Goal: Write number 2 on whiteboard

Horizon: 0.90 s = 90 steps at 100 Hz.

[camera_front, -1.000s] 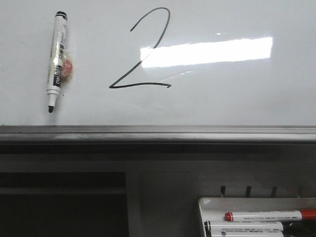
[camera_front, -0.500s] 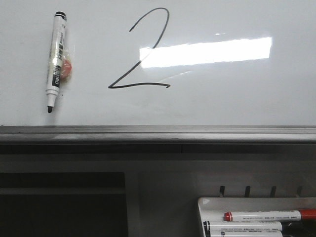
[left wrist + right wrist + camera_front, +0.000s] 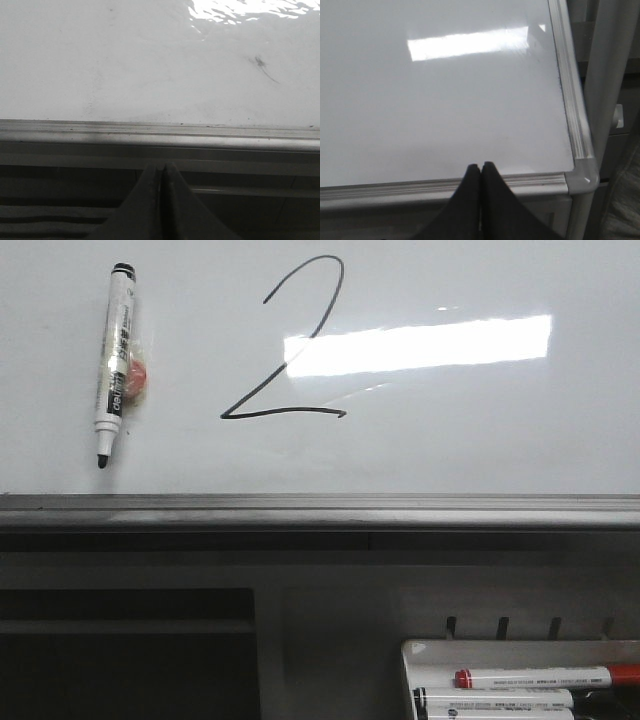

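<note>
Both pincers are pressed together and hold nothing: the left pincer [image 3: 161,200] sits just below the grey bottom rail [image 3: 160,137] of the whiteboard [image 3: 100,60], and the right pincer [image 3: 481,200] overlaps the same rail in its view near the board's right corner cap [image 3: 585,177]. Neither arm shows in the front view.

On the whiteboard [image 3: 480,450] the number 2 [image 3: 285,345] stands complete: hooked top, long diagonal, wavy flat base, well above the rail and left of the bright light reflection [image 3: 420,343]. The black marker [image 3: 113,365] stays stuck to the board left of the numeral, tip down and uncapped, with a small red magnet [image 3: 135,375] touching its side. Below the rail, a pen tray [image 3: 520,680] holds a red marker [image 3: 545,677] and others.

The writing looks finished, so I judge the step in hand to be the retreat. To do it well, keep both pincers clear of the board face, so that nothing smears the fresh ink or knocks the marker loose.

Against the earlier frames, nothing has changed beyond a slight wobble of the picture.
</note>
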Motion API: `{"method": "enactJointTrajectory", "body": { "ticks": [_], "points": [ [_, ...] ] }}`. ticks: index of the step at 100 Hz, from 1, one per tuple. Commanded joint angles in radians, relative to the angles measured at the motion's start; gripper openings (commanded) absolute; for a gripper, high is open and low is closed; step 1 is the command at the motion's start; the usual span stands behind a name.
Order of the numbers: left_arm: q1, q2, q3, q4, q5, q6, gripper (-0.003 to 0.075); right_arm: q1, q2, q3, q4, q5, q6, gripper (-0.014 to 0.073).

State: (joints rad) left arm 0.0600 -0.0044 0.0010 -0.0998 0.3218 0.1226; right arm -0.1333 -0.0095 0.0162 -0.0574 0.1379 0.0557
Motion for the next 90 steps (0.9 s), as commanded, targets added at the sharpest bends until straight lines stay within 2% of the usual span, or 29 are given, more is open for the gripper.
{"method": "enactJointTrajectory", "body": {
  "ticks": [1,19,90],
  "points": [
    [0.003,-0.026,0.011,-0.005,-0.067,-0.003,-0.002,-0.004,-0.021,0.023,-0.001,-0.025,0.009,-0.0062],
    [0.003,-0.026,0.011,-0.005,-0.067,-0.003,-0.002,-0.004,-0.021,0.023,-0.006,0.173,0.002,-0.0062],
    [0.003,-0.026,0.011,-0.005,-0.067,-0.003,-0.002,-0.004,-0.021,0.023,-0.008,0.164,-0.012,-0.0062]
  ]
}}
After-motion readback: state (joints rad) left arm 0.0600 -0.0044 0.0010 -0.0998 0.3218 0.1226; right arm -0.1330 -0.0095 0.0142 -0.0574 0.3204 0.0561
